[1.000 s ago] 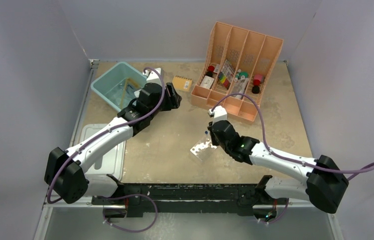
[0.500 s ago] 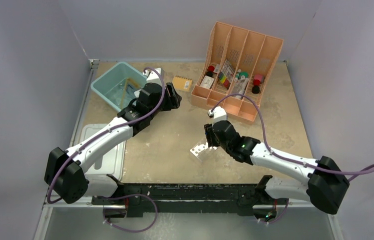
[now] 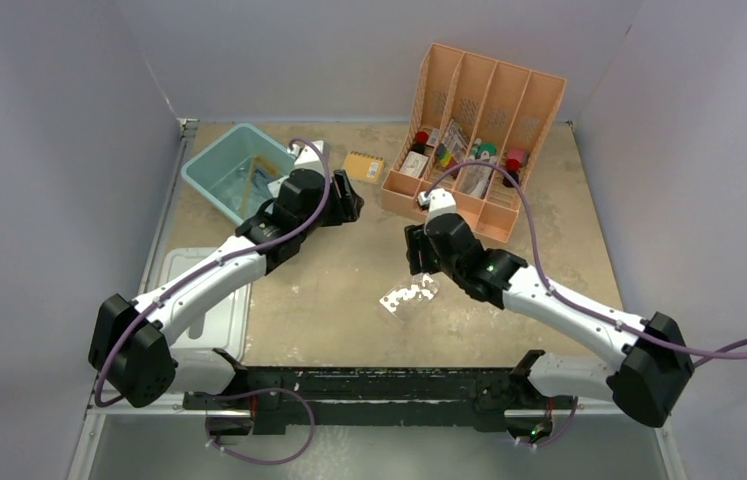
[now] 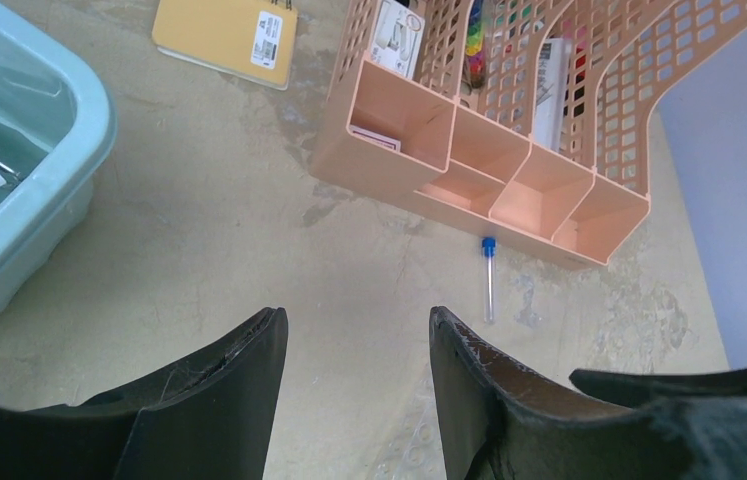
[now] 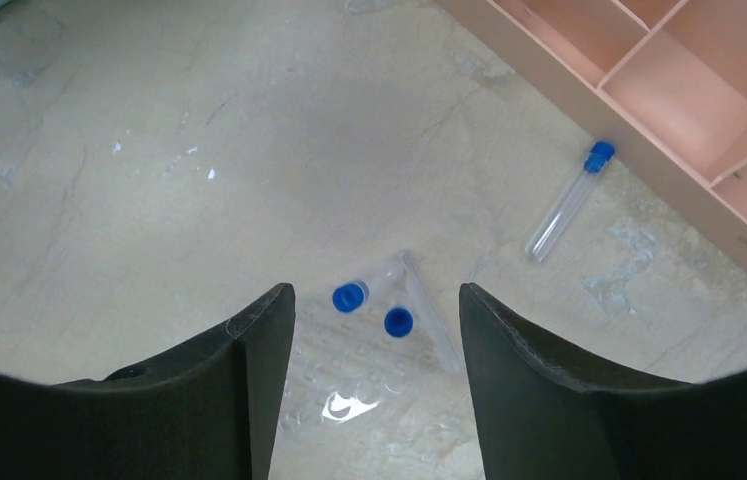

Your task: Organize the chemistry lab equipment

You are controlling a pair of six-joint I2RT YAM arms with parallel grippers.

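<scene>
rack (image 5: 369,385): clear plastic, on the counter (image 5: 149,150) near the middle, right under the right tool (image 5: 374,296).
tubes in rack (image 5: 349,296): two blue caps show side by side; whether both sit fully in their holes is hard to tell through the clear plastic.
loose tube (image 5: 559,215): flat on the counter, just beside the front wall of the peach divider (image 5: 649,130), cap end nearest it.
change: a second ago the right tool was low against the rack; it has since lifted and swung toward the divider, and the rack has stayed as it was.
meaning: the racking step looks finished, so the loose tube is probably the next pick.
right tool: fingers spread wide, nothing between them, touching nothing.
left tool (image 4: 354,325): also spread wide and empty, hanging over bare counter between the teal bin (image 4: 69,130) and the divider, barely moved over that second.
teal bin: holds some gear already, too cropped here to name.
notepad (image 4: 227,40): well behind, apart from everything.
</scene>
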